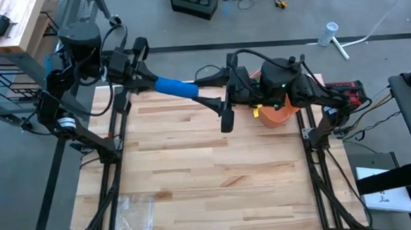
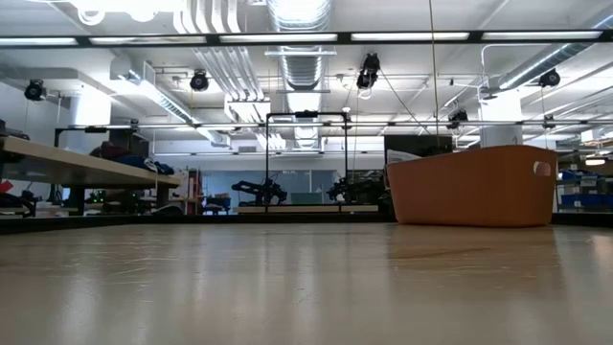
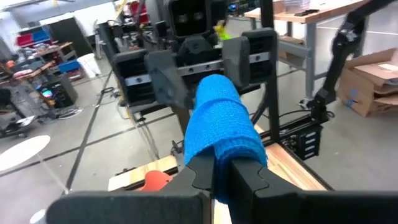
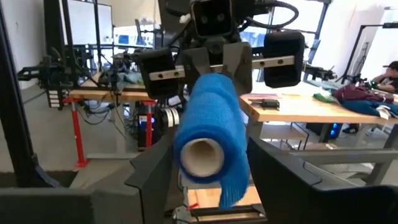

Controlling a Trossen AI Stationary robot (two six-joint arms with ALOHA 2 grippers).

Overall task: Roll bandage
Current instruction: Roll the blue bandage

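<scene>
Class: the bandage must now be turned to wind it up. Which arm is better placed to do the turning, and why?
Probably the right: the right gripper stands open around the roll's core end, while the left gripper is clamped on the roll's other end, holding it up.

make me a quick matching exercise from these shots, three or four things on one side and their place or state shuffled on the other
Things
1. blue bandage roll
2. orange plastic bin
3. left gripper
4. clear plastic bag

Places or states
A. lying flat at the wooden table's near left corner
B. shut on one end of the roll
C. held in the air between both arms
D. standing at the table's far right side

Pairs: 1-C, 2-D, 3-B, 4-A
</scene>
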